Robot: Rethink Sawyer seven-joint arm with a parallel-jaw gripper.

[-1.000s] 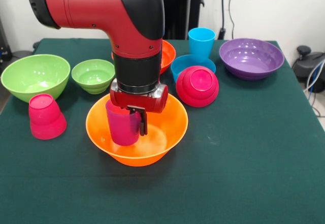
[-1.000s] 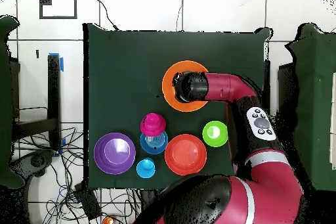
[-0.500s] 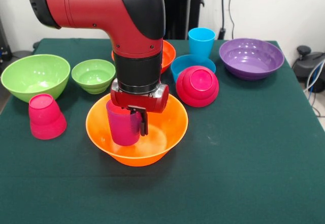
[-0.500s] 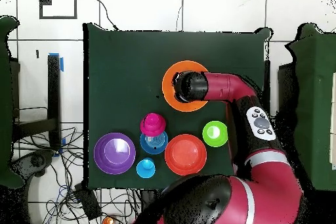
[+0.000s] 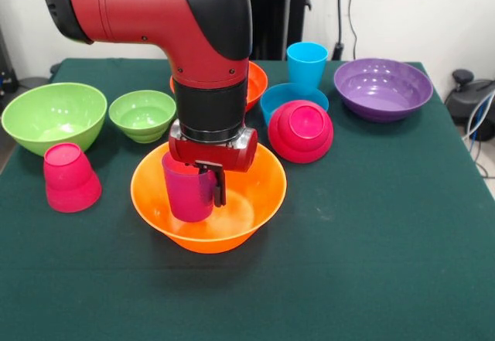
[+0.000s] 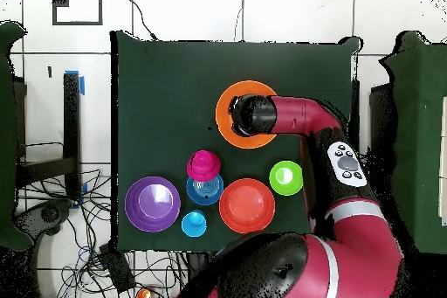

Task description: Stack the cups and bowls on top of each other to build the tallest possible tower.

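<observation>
Large orange bowl (image 5: 207, 202): nearest on the bench (image 5: 371, 225), upright.
Purple-magenta cup (image 5: 186, 190): upright inside that bowl, left of centre.
Hand (image 5: 207, 182): pinching the cup's rim, one finger (image 5: 217, 186) down its outside wall.
Red-pink cup (image 5: 69, 177): upside down, far left.
Small pink-red bowl (image 5: 300, 130): tipped against the small blue bowl (image 5: 280, 95).
Sky blue cup (image 5: 306, 64): far edge, upright.

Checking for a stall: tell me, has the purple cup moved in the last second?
No. The purple cup sits in the same spot inside the orange bowl, held by the gripper.
</observation>
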